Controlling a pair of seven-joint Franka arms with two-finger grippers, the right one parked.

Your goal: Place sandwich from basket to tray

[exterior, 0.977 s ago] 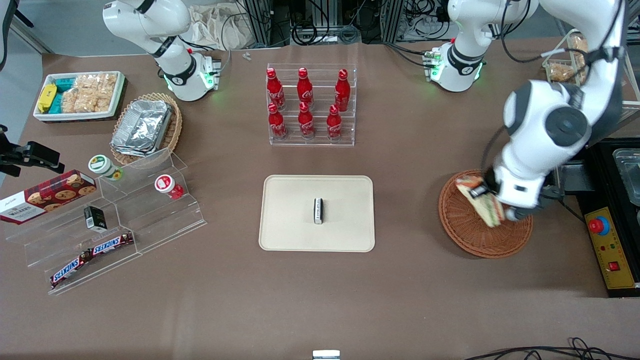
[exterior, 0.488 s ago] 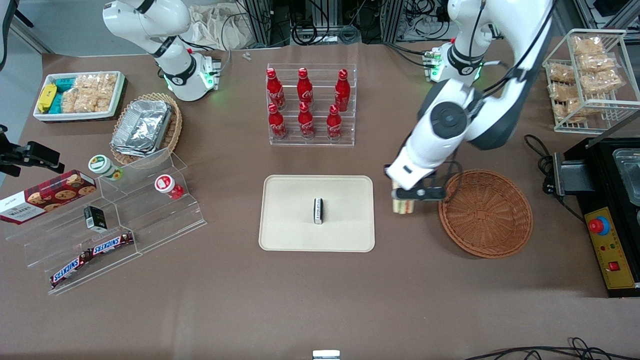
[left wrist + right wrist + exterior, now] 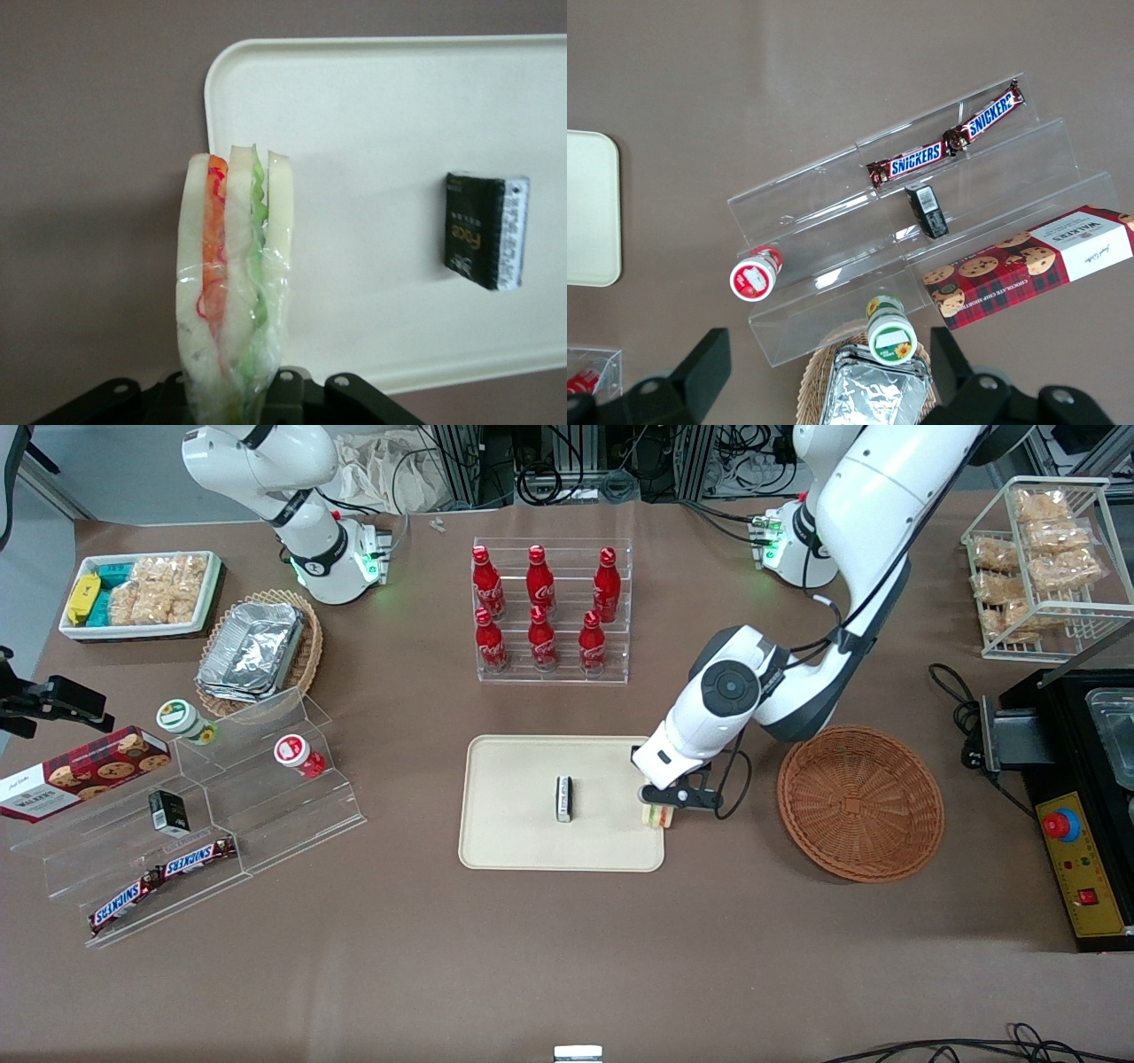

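The tool [image 3: 657,808] grips the sandwich [image 3: 232,292] upright, over the tray [image 3: 514,833] edge nearest the basket [image 3: 859,806]. Contact between sandwich and tray appears unlikely but cannot be confirmed.

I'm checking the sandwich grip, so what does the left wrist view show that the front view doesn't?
Only the left wrist view shows the sandwich's orange and green filling layers up close, upright in clear wrap. Only the front view shows the empty basket and the gripper above the tray's edge nearest the basket. Both show the sandwich held, the tray and its small black block.
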